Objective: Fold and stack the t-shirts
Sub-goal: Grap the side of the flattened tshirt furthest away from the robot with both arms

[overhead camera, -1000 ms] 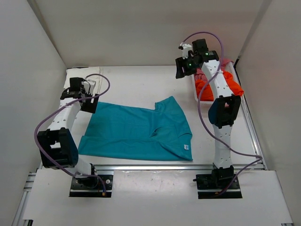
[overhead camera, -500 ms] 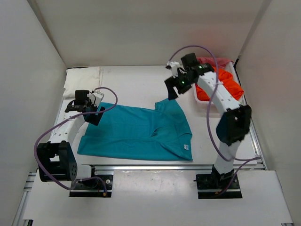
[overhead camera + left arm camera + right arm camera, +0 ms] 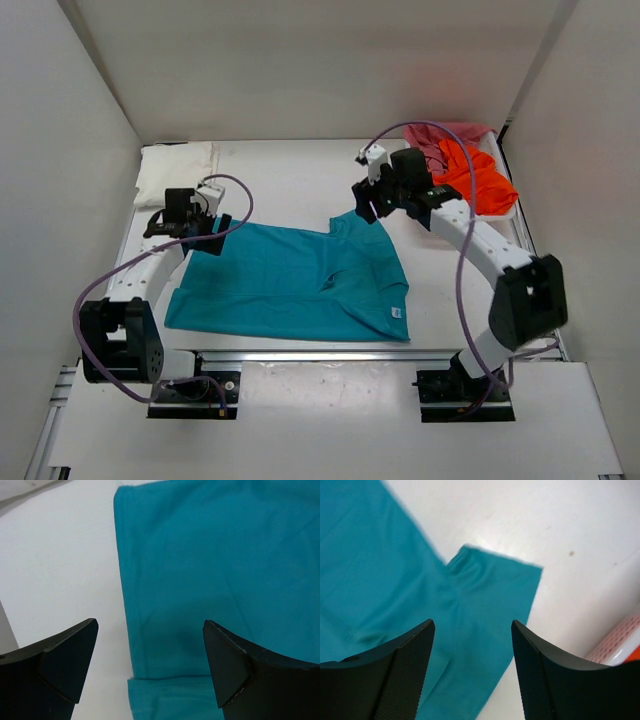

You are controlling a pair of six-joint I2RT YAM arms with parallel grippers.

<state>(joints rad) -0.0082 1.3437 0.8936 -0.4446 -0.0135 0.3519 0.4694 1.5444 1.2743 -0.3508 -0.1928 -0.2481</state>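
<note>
The teal shirt (image 3: 290, 280) lies spread flat on the bench (image 3: 300, 175), its long axis running left to right across the top view, and both pairs of jaws sit over its far edge, one at each end. The left jaws are wide open and hold nothing; in the left wrist view they straddle the shirt's side edge (image 3: 122, 605), one finger over bare bench and the other over cloth, so the corner lies straight ahead of them. The right jaws are less open and also empty, and the sleeve (image 3: 495, 587) shows in the gap between them, pointing away toward the basket (image 3: 615, 647). We judge each side is nearest its own corner, so a paired pinch along the far edge suits a fold toward the near side. Room is good there: bare bench lies beyond the far edge. The folded white shirt (image 3: 175, 170) sits in the far left corner, near the left jaws but apart from the teal cloth. The orange shirt (image 3: 480, 180) and pink shirt (image 3: 445, 135) are heaped in the basket on the right.
</note>
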